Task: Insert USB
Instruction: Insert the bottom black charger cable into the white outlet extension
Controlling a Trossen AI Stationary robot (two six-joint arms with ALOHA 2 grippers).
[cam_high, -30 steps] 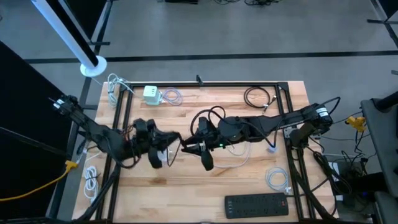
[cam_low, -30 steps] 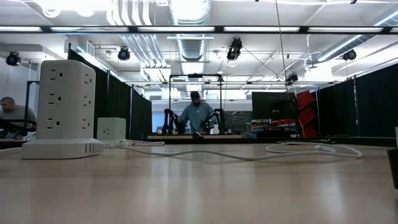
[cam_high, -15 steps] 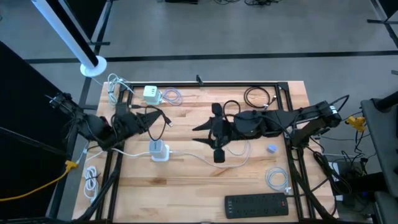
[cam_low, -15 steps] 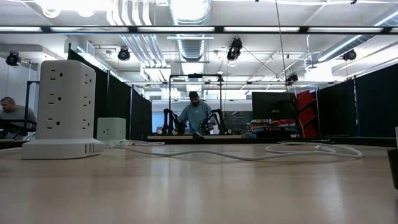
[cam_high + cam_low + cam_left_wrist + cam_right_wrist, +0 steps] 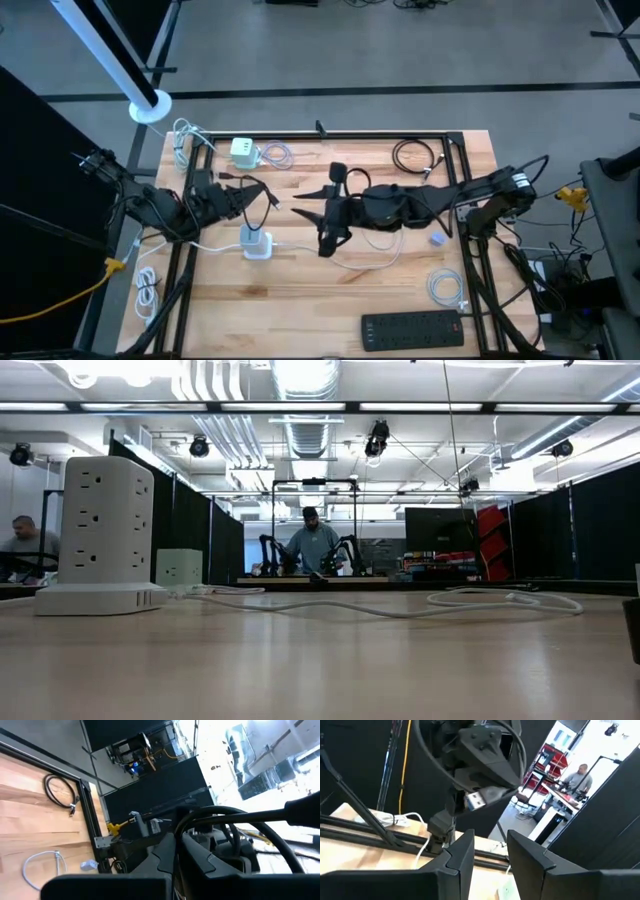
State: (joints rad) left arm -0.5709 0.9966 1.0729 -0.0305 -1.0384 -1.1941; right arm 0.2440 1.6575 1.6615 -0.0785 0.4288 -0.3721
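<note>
**Plug aloft, charger waiting below**

The left gripper (image 5: 482, 795) pinches the USB plug (image 5: 479, 798) above mid-worktop, left of the right gripper (image 5: 310, 212), whose fingers stand parted. The white charger (image 5: 255, 243) sits beneath, cable (image 5: 370, 262) trailing rightward. A black power strip (image 5: 414, 329) lies along the near edge.

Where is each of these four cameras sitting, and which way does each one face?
High: overhead, straight down on the table; both arms show.
Low: table height, level past the power tower into the room; two arms far off.
Left wrist: past its own fingers at the black cable coil.
Right wrist: past its fingers at the left gripper's USB plug.
High and low share the tower.
</note>
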